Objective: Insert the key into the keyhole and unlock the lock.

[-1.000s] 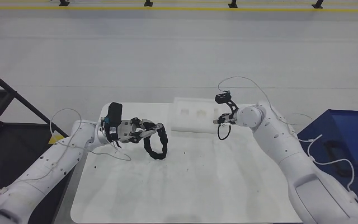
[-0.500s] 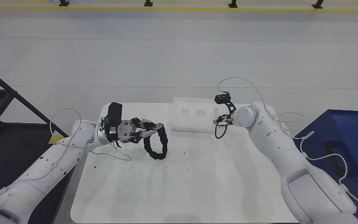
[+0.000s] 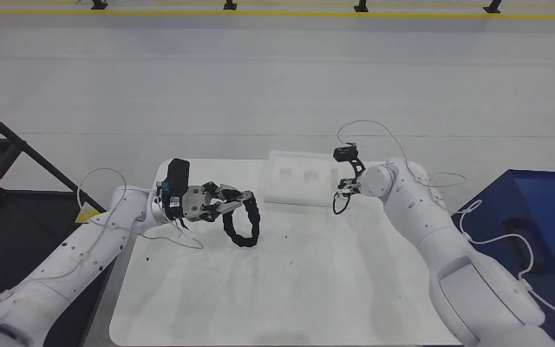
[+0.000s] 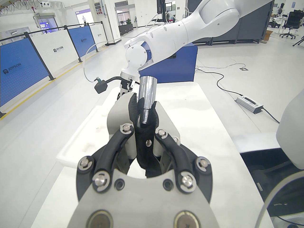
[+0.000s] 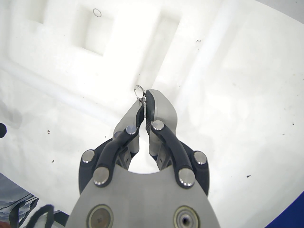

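Left gripper (image 4: 141, 110) closed tight on the lock (image 4: 147, 91), pads pinching its black sleeve, chrome cylinder poking out past the fingertips and tilted slightly upward. Black cable loop (image 3: 245, 224) curving away beside the same gripper.

Right gripper (image 5: 143, 99) almost fully shut, clamping the key (image 5: 144, 110) edge-on between the pads, small key ring (image 5: 138, 90) sticking out beyond the tips. Key well apart from the lock, across the table from the left gripper.

Just below and ahead of the right gripper: white foam tray (image 5: 133, 55) with three rectangular recesses, a loose wire ring (image 5: 97, 12) at the rim of the middle one.

Beneath both grippers: white table (image 3: 286, 295) with rounded corners, a few dark specks (image 5: 248, 176) scattered near the right gripper.

Far beyond the tray: pale grey floor (image 3: 260, 78), crossed by a yellow line (image 3: 260, 12).

Ahead of the left gripper, behind the other arm: blue cabinet (image 4: 182, 65), with a power brick (image 4: 249, 104) and its cable on the floor to one side. Off to the other side: a row of blue-and-white barrier panels (image 4: 23, 62) in a bright open hall.
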`<state>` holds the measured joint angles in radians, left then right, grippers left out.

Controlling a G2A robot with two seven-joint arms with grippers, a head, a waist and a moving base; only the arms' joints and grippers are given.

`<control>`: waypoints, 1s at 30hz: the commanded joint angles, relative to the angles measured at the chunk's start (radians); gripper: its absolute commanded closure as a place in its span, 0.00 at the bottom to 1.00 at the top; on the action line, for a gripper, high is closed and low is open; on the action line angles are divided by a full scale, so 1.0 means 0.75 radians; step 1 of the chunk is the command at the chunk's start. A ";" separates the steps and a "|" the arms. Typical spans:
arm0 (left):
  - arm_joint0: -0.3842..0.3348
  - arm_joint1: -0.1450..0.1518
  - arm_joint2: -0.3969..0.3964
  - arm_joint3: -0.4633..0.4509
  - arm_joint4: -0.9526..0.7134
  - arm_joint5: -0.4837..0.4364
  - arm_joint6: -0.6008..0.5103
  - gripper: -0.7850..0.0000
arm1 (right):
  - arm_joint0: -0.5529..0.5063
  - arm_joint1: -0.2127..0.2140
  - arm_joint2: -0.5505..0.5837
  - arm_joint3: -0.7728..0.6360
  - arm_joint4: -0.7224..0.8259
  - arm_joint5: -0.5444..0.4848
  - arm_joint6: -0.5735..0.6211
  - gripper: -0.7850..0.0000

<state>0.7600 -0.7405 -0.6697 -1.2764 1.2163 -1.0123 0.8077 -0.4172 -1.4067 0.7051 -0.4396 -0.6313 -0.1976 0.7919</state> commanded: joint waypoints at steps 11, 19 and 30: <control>0.000 0.000 0.000 0.000 0.000 0.000 0.000 1.00 | -0.007 0.020 -0.007 -0.109 -0.151 0.018 -0.027 1.00; 0.000 0.000 0.000 0.000 0.000 0.000 0.000 1.00 | -0.100 0.097 0.089 -0.393 -0.205 0.063 0.051 1.00; 0.000 0.000 0.000 0.000 0.000 0.000 0.000 1.00 | -0.567 0.280 0.445 -1.334 -0.320 0.136 0.253 1.00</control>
<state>0.7600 -0.7405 -0.6697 -1.2764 1.2163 -1.0123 0.8077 -0.7888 -1.2090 1.0007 -1.3374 -0.8658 -0.0939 0.9728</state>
